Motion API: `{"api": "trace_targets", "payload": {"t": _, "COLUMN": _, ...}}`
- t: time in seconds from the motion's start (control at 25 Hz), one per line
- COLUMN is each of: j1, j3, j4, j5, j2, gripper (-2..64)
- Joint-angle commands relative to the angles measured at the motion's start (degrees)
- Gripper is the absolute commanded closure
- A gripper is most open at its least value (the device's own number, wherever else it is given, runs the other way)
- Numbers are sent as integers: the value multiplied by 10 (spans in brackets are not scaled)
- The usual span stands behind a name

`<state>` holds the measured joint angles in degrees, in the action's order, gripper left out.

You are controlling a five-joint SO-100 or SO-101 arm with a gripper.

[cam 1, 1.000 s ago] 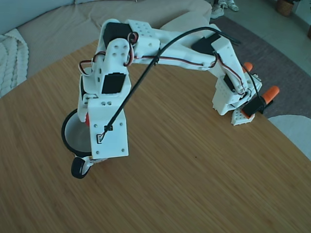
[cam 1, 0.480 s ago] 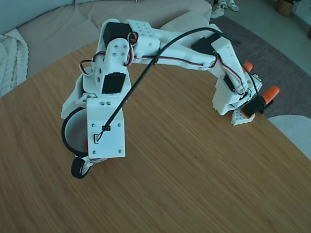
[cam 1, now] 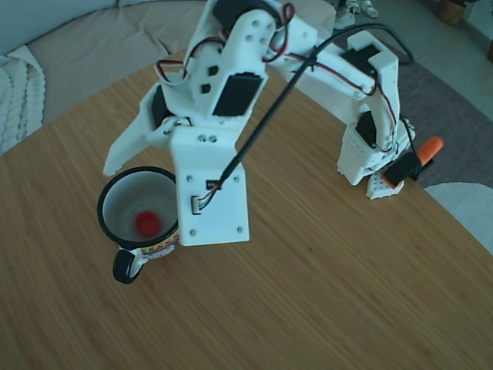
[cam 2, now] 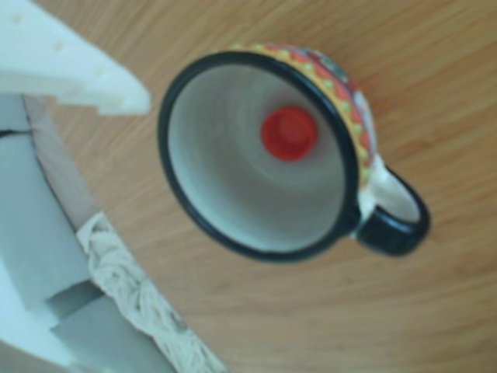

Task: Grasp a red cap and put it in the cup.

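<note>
With the red cap (cam 2: 288,134) lying inside the cup (cam 2: 180,198) at frame centre, the gripper (cam 2: 85,109), fingers spread and empty at left, should lift straight clear of the rim.

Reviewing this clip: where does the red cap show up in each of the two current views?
Fixed view: the red cap lies on the bottom of the cup, at the picture's left, beside the arm's white housing.
Other view: the red cap sits inside the cup, above centre, to the right.
Shared landmark: the cup's black handle.
</note>
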<state>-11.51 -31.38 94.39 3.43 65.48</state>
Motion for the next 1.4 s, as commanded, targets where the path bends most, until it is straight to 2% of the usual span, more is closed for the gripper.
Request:
{"api": "trace_targets", "payload": {"t": 0.0, "j1": 10, "j3": -33, "j4": 38, "j5": -3, "j2": 99, "gripper": 169}}
{"api": "trace_targets", "payload": {"t": 0.56, "j1": 52, "j3": -388, "j4": -31, "j5": -3, "j2": 416, "gripper": 169}}
{"api": "trace_targets", "payload": {"t": 1.12, "j1": 69, "j3": -745, "j4": -156, "j5": -4, "j2": 618, "gripper": 170}}
{"api": "trace_targets", "payload": {"t": 1.36, "j1": 88, "j3": -889, "j4": -227, "j5": -3, "j2": 683, "gripper": 170}}
